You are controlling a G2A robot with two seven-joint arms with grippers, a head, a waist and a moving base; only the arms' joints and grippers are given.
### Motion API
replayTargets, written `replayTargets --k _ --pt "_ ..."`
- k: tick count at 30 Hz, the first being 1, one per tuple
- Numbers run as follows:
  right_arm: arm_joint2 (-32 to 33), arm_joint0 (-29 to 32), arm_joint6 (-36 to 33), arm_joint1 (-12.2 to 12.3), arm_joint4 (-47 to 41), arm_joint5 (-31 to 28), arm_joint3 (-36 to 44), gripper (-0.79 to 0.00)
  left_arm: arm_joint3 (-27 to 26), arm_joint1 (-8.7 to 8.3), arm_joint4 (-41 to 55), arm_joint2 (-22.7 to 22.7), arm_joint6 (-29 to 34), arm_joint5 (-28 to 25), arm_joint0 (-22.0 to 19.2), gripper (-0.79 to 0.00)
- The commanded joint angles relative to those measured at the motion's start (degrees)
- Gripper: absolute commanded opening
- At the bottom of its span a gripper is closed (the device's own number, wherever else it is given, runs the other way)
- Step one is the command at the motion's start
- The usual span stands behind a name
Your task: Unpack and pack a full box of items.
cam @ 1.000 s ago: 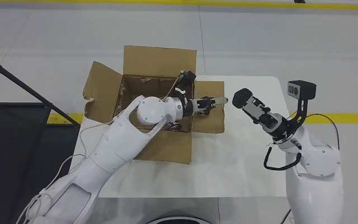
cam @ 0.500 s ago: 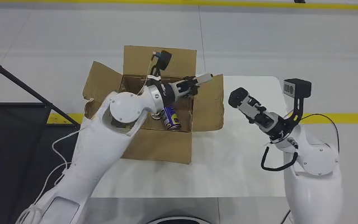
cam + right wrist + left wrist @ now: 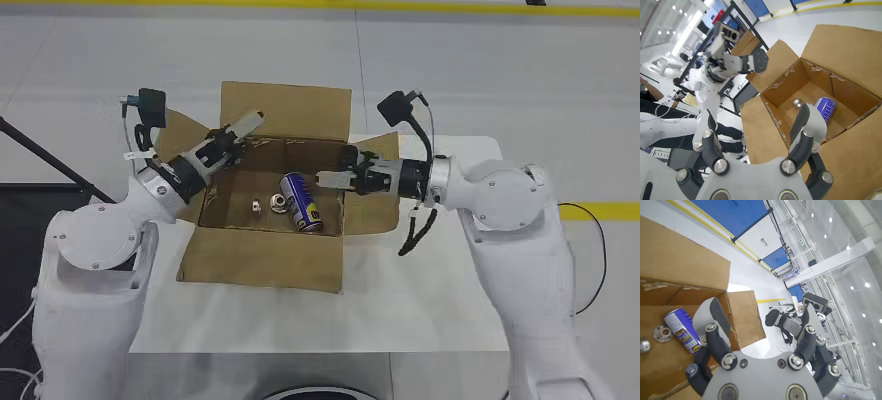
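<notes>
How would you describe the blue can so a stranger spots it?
Find the open cardboard box on the white table. On its floor a blue can lies on its side beside a round metal flange and a small metal fitting. It alone is coloured and long; those are bare metal.

— What stands around the work?
— A white table [image 3: 440,290] on a pale floor [image 3: 500,70], with a yellow line [image 3: 450,8] along the far side.
— And off to the side?
— A black metal frame [image 3: 45,155]. Blue partition panels [image 3: 738,211] and a white pillar [image 3: 846,260] stand farther off.
</notes>
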State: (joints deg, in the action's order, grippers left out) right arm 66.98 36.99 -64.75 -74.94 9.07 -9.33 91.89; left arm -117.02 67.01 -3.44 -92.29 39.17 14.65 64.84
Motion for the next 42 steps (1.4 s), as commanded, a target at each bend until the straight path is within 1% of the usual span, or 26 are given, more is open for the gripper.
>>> replayTargets --k 1,2,4,5,6,9,12,13,27,29,30,33,36,37,38,39,42 --pt "-4.21 -4.18 -0.73 -0.57 2.06 1.36 -4.18 0.000 -2.03 -0.32 0.64 -4.97 -0.18 0.09 4.10 0.000" --pt "-5.47 -5.22 -0.82 -0.79 2.72 1.89 -5.24 0.000 -2.54 -0.41 0.78 -6.30 -0.19 0.06 5.27 0.000" --pt "-9.34 -8.33 -0.68 -1.62 3.61 3.17 -8.73 0.000 -3.96 -0.61 1.51 -10.65 -0.48 -0.15 9.41 0.000" --pt "-10.32 -9.07 -0.78 -1.88 3.36 3.37 -9.66 0.000 -4.29 -0.63 1.93 -11.81 -0.66 -0.27 10.56 0.000" --pt "-12.09 -10.53 -0.88 -2.37 2.91 3.76 -11.37 0.000 -4.82 -0.66 2.70 -14.16 -1.22 -0.51 12.92 0.000" --pt "-15.26 -13.04 0.08 -3.41 2.25 4.64 -13.98 0.000 -5.46 -0.57 5.43 -18.76 -2.32 -1.09 17.72 0.000" --pt "-17.10 -14.69 1.29 -4.17 1.64 5.53 -15.22 0.000 -5.88 -0.47 6.91 -21.46 -3.02 -2.15 21.57 0.000" --pt "-17.10 -14.69 1.29 -4.17 1.64 5.53 -15.22 0.000 -6.10 -0.47 6.90 -21.80 -2.98 -2.49 22.28 0.000" --pt "-17.10 -14.69 1.29 -4.17 1.64 5.53 -15.22 0.000 -5.82 -0.45 7.25 -21.68 -3.14 -2.41 22.34 0.000" --pt "-18.56 -14.07 1.98 -4.30 3.62 5.65 -14.41 0.000 -4.91 -0.39 8.36 -21.28 -4.28 -2.75 22.29 0.000" --pt "-19.80 -14.41 1.92 -4.51 5.24 6.67 -14.26 0.000 -4.39 -0.38 8.61 -21.21 -4.91 -2.81 22.19 0.000" --pt "-23.73 -15.99 1.77 -5.54 7.90 8.46 -14.89 0.000 -3.40 -0.41 9.37 -21.49 -6.23 -2.75 21.80 0.000" --pt "-28.47 -18.24 1.80 -7.26 9.44 10.39 -19.04 0.000 -2.60 -0.41 10.71 -22.19 -7.74 -2.52 21.72 0.000" --pt "-30.86 -19.55 1.17 -8.21 10.71 12.77 -22.26 0.000 -2.39 -0.38 11.49 -22.43 -8.38 -2.34 21.86 0.000" --pt "-32.21 -20.31 0.70 -8.76 11.63 14.38 -23.82 0.000 -2.32 -0.36 11.77 -22.56 -8.74 -2.12 21.97 0.000" --pt "-34.23 -21.50 0.82 -9.94 11.93 16.11 -26.45 0.000 -2.33 -0.36 11.91 -22.60 -8.85 -2.01 22.04 0.000" --pt "-36.35 -22.84 3.15 -12.30 8.99 14.83 -33.24 0.000 -2.33 -0.36 11.91 -22.60 -8.85 -2.01 22.04 0.000"
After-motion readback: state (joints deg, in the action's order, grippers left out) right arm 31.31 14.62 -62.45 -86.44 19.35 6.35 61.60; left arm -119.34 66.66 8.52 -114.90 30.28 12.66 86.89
